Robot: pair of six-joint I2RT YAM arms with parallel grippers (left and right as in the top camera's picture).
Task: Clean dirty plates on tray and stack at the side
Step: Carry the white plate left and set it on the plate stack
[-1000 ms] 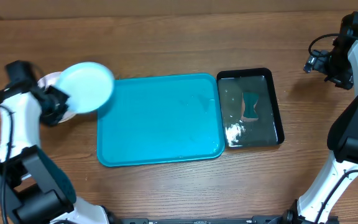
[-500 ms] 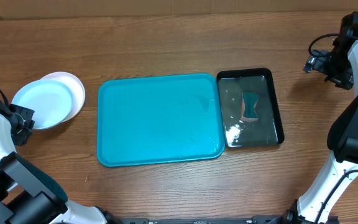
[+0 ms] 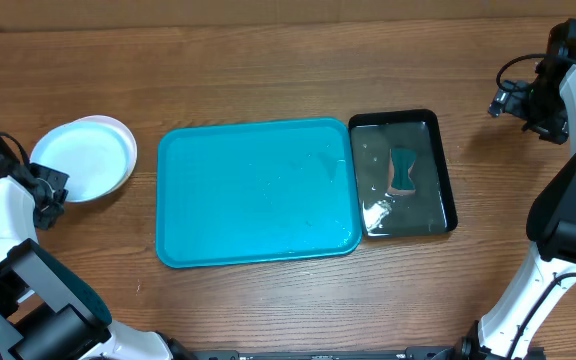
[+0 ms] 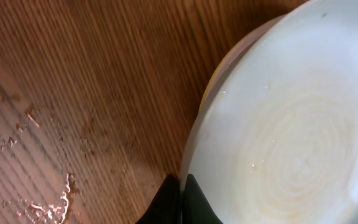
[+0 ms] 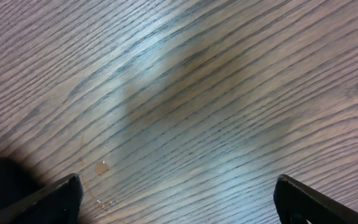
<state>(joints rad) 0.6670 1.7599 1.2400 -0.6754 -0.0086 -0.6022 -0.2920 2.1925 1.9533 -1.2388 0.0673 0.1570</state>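
A light blue plate [image 3: 76, 162] lies on top of a white plate [image 3: 120, 132] on the wood to the left of the turquoise tray [image 3: 258, 190]. No plate is on the tray. No yellow-green plate shows. My left gripper [image 3: 54, 192] is shut on the near-left rim of the light blue plate. In the left wrist view the jaws [image 4: 182, 194] pinch that plate's rim [image 4: 278, 124], with a second rim just beneath it. My right gripper [image 3: 504, 100] is open over bare wood at the far right, and its fingers [image 5: 179, 199] hold nothing.
A glossy black tray [image 3: 446, 170] with water in it stands against the turquoise tray's right side. A teal sponge [image 3: 402, 172] lies in it. Small wet spots show on the wood [image 5: 101, 167] under the right gripper.
My left arm carried the light blue plate from over the tray's left edge out to the left. It then shifted the plate slightly right, onto the white plate. The right arm has not moved.
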